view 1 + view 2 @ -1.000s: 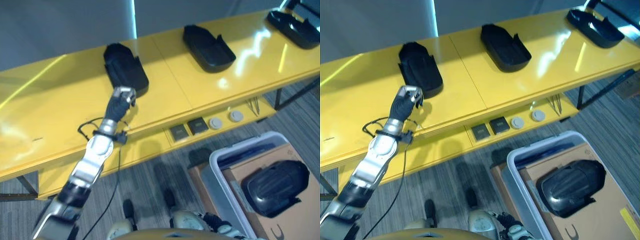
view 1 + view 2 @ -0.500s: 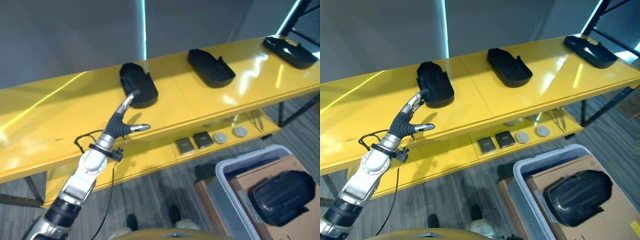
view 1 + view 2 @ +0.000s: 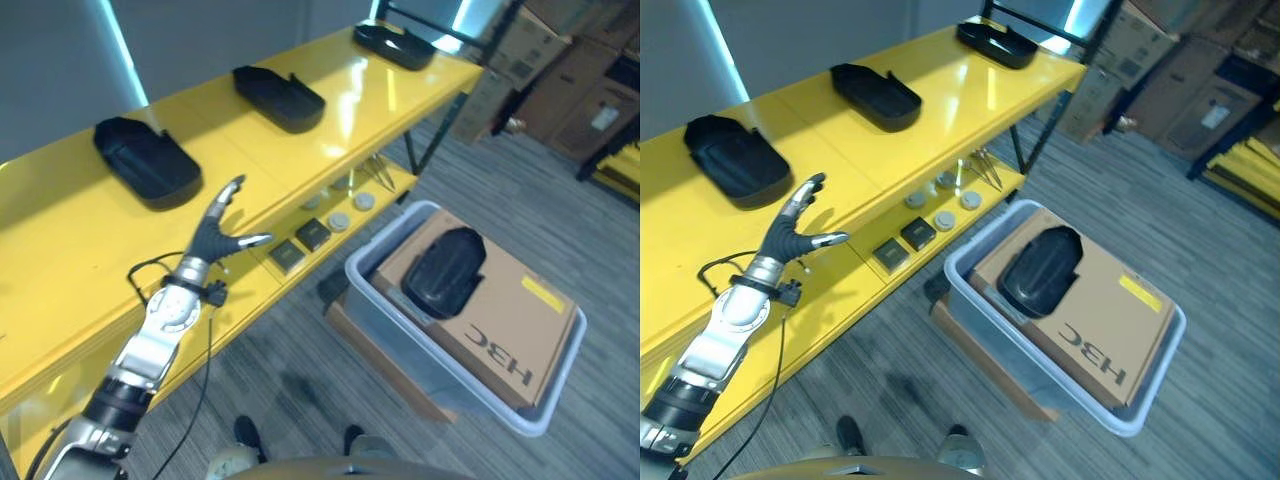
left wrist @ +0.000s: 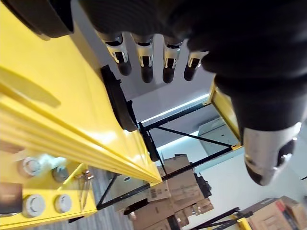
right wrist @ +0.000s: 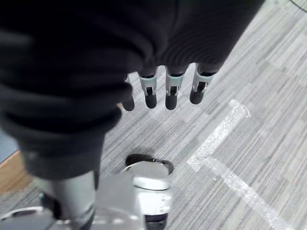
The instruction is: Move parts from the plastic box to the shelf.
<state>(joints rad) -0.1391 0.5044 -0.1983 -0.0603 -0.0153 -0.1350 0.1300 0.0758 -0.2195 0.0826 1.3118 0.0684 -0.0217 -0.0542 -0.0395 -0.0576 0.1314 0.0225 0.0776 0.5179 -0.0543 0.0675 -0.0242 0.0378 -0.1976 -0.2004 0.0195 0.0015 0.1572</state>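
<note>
In the left half of the frame, the left hand hangs over the front edge of the yellow shelf. Its fingers are straight and spread wide, with the thumb pointing to the right, and it holds nothing. The nearest black part lies on the shelf in the upper left, a little behind the fingertips and apart from them. A second black part lies further right along the shelf, at the upper middle, and a third one is near the far end of the shelf, at the top of the frame.

On the lower level of the shelf, below the hand and to its right, there are two small dark square pieces and some round metal pieces.

At the right middle of the frame a clear plastic box stands on the grey floor. Inside it there is a brown cardboard box, and one more black part rests on top of the cardboard.

In the right wrist view, the right hand is over the floor, with its fingers relaxed and not closed on anything.
</note>
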